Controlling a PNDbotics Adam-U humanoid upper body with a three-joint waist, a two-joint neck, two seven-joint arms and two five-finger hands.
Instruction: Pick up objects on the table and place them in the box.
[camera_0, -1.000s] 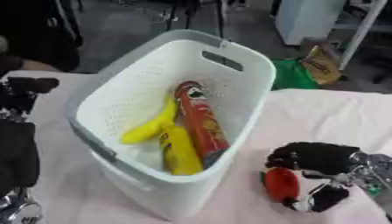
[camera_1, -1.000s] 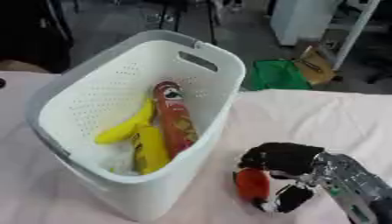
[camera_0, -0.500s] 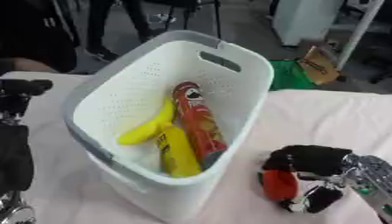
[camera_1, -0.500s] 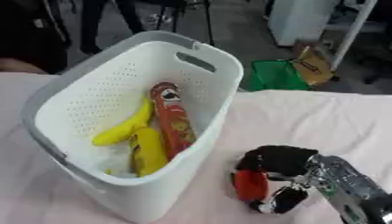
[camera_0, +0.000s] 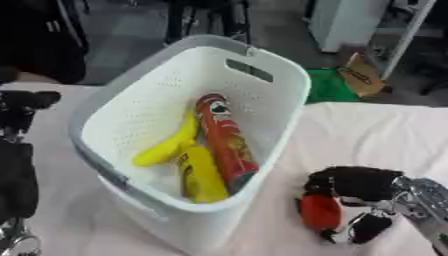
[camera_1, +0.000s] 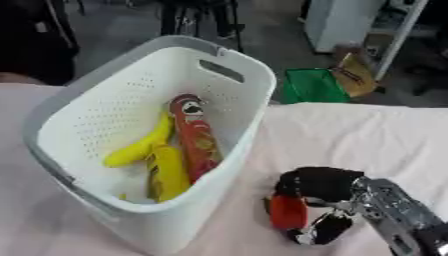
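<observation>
A white perforated basket (camera_0: 262, 70) stands on the pale tablecloth, left of centre. Inside it lie a red tube-shaped can (camera_0: 224, 142), a yellow banana (camera_0: 166, 145) and a yellow packet (camera_0: 201, 175). My right hand (camera_0: 359, 185) is low at the right, just beside the basket's wall, its black fingers curled over a small red-orange object (camera_0: 320, 212), with the thumb (camera_0: 371, 226) beneath. That object sits just above or on the cloth; I cannot tell which. My left arm (camera_0: 17, 170) shows only as dark parts at the left edge, and its hand is partly in view.
The pale tablecloth (camera_0: 376, 135) stretches bare to the right of the basket. Beyond the table's far edge are a green bin (camera_1: 306, 86), a brown bag (camera_1: 353, 70), a white cabinet (camera_0: 346, 22) and dark chair legs (camera_0: 206, 17) on the floor.
The whole picture has hardly shifted, so the camera has hardly moved. My right hand stays curled on the red-orange object beside the basket, little changed.
</observation>
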